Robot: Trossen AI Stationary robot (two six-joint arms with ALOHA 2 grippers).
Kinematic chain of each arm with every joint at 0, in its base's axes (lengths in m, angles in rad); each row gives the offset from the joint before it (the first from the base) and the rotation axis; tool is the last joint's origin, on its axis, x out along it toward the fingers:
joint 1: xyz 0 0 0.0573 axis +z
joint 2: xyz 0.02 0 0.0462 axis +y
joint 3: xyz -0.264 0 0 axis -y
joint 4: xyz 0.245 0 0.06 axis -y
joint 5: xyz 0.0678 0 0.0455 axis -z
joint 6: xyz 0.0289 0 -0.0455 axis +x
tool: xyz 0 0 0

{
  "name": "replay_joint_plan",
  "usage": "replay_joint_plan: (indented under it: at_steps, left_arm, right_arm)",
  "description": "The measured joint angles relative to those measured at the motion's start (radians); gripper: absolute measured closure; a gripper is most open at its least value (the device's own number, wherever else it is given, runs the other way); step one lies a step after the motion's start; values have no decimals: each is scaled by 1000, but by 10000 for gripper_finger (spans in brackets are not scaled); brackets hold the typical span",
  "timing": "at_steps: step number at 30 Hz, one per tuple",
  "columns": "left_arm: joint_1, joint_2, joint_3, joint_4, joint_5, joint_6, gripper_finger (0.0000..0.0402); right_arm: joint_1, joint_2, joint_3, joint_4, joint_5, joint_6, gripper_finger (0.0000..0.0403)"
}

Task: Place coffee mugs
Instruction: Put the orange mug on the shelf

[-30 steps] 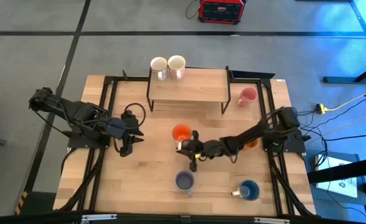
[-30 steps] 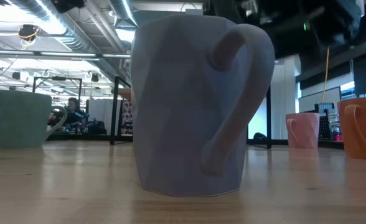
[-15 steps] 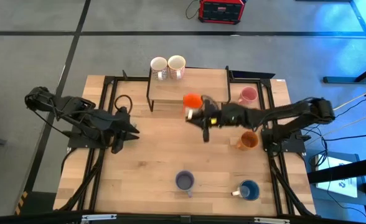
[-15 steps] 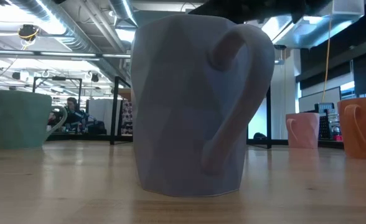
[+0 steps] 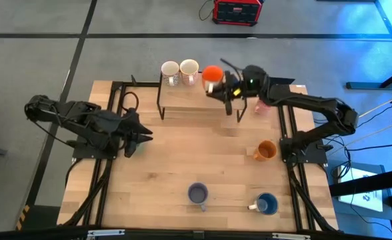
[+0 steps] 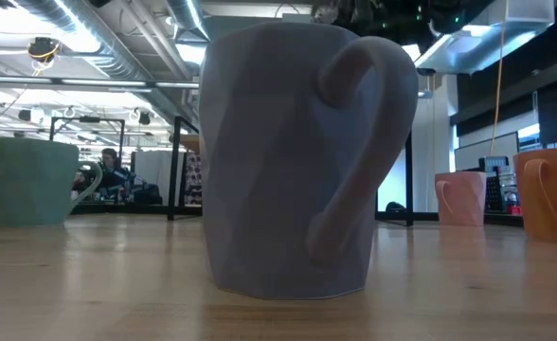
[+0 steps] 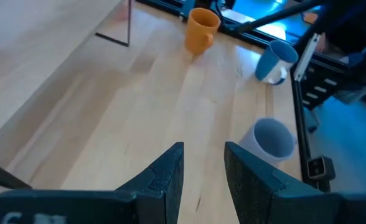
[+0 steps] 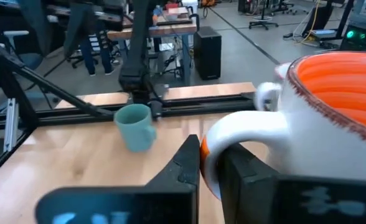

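My right gripper (image 5: 221, 84) is shut on the bright orange mug (image 5: 212, 73), white outside (image 8: 332, 124), over the wooden shelf (image 5: 203, 93) beside two white mugs (image 5: 179, 70). My left gripper (image 5: 141, 137) is open by a narrow gap and empty (image 7: 205, 168) at the table's left. The pale green mug (image 8: 135, 126) stands on the table near the left arm. The lavender-grey mug (image 5: 197, 194), blue mug (image 5: 267, 203) and amber mug (image 5: 265, 151) stand on their bases on the table. The pink mug (image 5: 265, 103) is partly hidden by my right arm. My right gripper pinches the orange mug's white handle (image 8: 233, 134) between its two fingers (image 8: 186, 168), which lie across the loop. It comes level from the table's right side. The mug is upright, mouth up; whether its base rests on the shelf top, I cannot tell.
The shelf has a black metal frame (image 5: 160, 107) and stands at the table's far edge. Black rails (image 5: 113, 100) run along both table sides. In the low view the lavender-grey mug (image 6: 297, 161) fills the foreground. Bare wood (image 5: 203, 153) lies in the table's middle.
My right gripper has lifted the orange mug from the table's middle and carried it up and toward the far edge, over the shelf beside the white mugs. The mug stays upright. My left gripper has shifted a little toward the far edge.
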Motion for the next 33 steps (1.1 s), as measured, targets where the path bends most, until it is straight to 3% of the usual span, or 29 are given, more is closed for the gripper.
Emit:
replay_joint_plan:
  at_steps: [5, 12, 26, 33]
  left_arm:
    - [38, 0, 0, 5, -28, 0, 292]
    - [51, 0, 0, 28, -61, 26, 292]
    - [51, 0, -1, 54, -103, 0, 292]
    - [51, 0, -1, 70, -104, 0, 292]
  right_arm:
    - [-90, 53, 0, 26, -121, -47, 390]
    - [-150, 150, -2, 90, -179, -87, 390]
    - [-202, 273, -1, 184, -254, -123, 390]
    - [-201, 288, -1, 199, -230, -161, 390]
